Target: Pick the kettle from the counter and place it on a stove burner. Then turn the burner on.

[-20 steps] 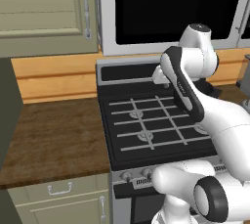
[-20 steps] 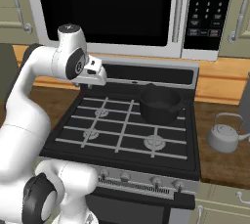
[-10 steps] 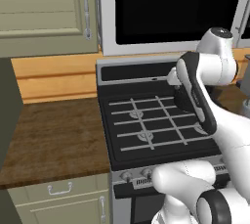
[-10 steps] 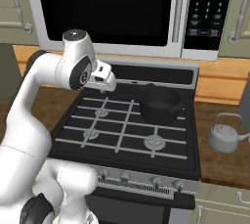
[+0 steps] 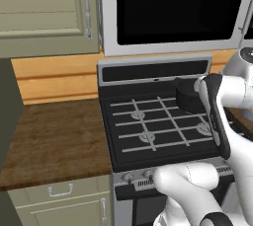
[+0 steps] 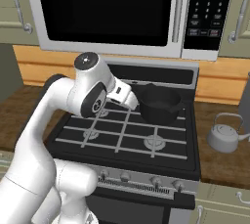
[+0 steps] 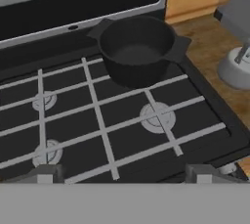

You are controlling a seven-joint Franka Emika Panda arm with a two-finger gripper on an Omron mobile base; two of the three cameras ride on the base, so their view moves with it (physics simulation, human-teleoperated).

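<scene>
— What do you have on the left of the right base view?

— My arm fills the lower left and bends up over the range [image 6: 73, 142]. The end effector [image 6: 128, 97] sits near the middle of that frame, just left of the black pot [image 6: 159, 104], which stands on the range's back right. I can't tell from there whether the fingers are apart or together.

— And the hand view?

— Two grey fingertips [image 7: 41, 173] rise at the bottom, one lower left, one lower right, well apart with nothing between them — so I read the end effector as spread and empty. Above them lie the pale grate bars and a stove burner [image 7: 157, 117] right of centre, bare. The pot is in the upper middle of that frame.

— Where is the kettle?

— At the right edge. In the right base view the kettle [image 6: 224, 134] stands upright on the worktop [image 6: 222, 162], just right of the range, well apart from the end effector. In the hand view its grey body shows cut off at the right edge, beside a tall grey thing [image 7: 238, 8] in the upper right corner — what that is I cannot tell.

— The left base view?

— Brown worktop at the left, range in the middle, my arm across the right.
</scene>
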